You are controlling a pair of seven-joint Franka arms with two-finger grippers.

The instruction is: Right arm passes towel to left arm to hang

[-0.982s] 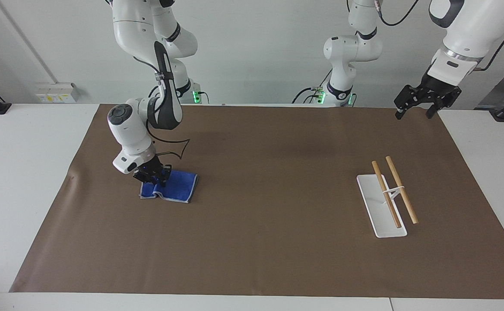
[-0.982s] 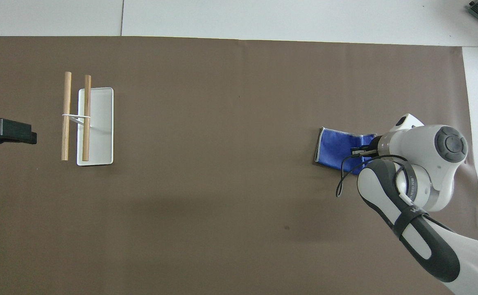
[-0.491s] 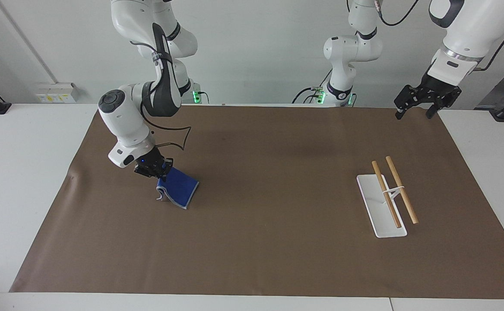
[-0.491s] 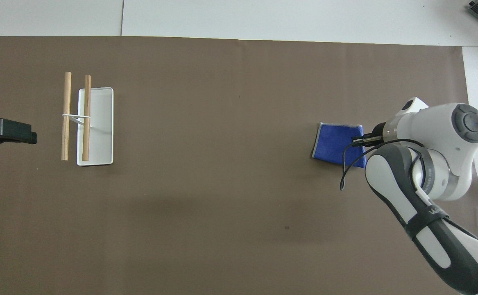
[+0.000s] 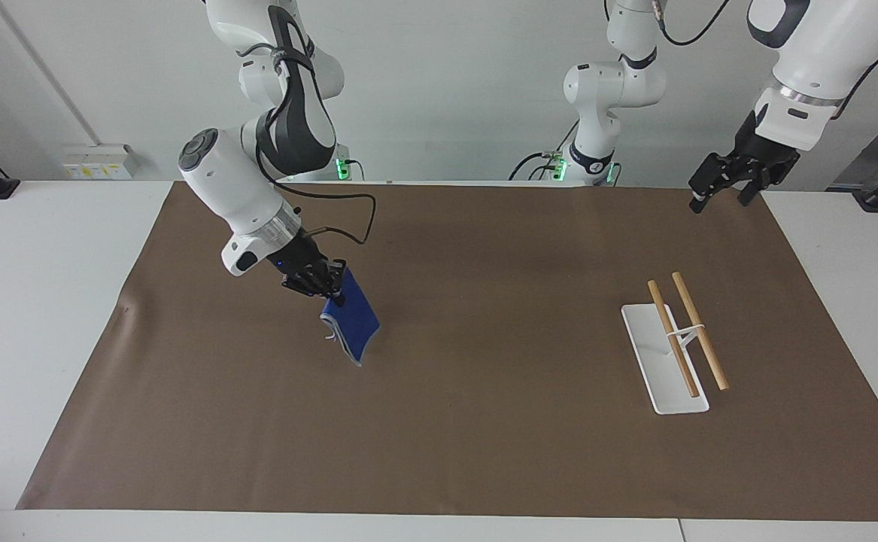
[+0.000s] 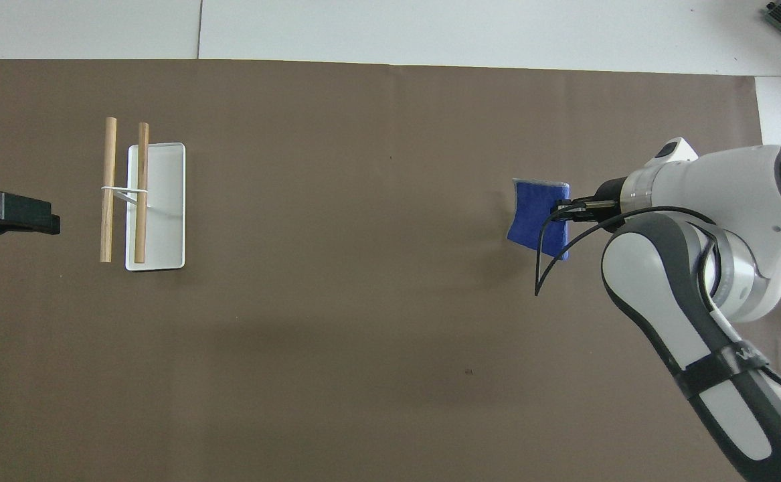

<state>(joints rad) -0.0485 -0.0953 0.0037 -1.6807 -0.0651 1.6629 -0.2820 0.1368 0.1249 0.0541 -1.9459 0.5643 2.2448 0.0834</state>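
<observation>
**Facing view: towel lifted, hand-over not yet begun**

Facing view shows right gripper (image 5: 331, 290) clamped on one edge of the towel (image 5: 353, 321), jaws closed on the cloth. Towel hanging clear of the brown mat (image 5: 439, 436), well apart from the rack (image 5: 673, 348), toward the right arm's end of the counter. Folded, drooping slantwise below the jaws, pale stitched edge lowest.

Left gripper (image 5: 724, 188) waiting in the air over the mat's corner at the left arm's end, near the rack, jaws spread and holding nothing. Rack standing as a white base plate with two wooden bars on a thin stem, both bars bare.

Step in hand, as judged: carrying the picked-up towel toward the rack end for the pass. Next move likely calls for bringing the cloth across over the middle of the mat, presenting a free edge at a height reachable by the left gripper, and keeping the right jaws closed until the left jaws have closed on it.
</observation>
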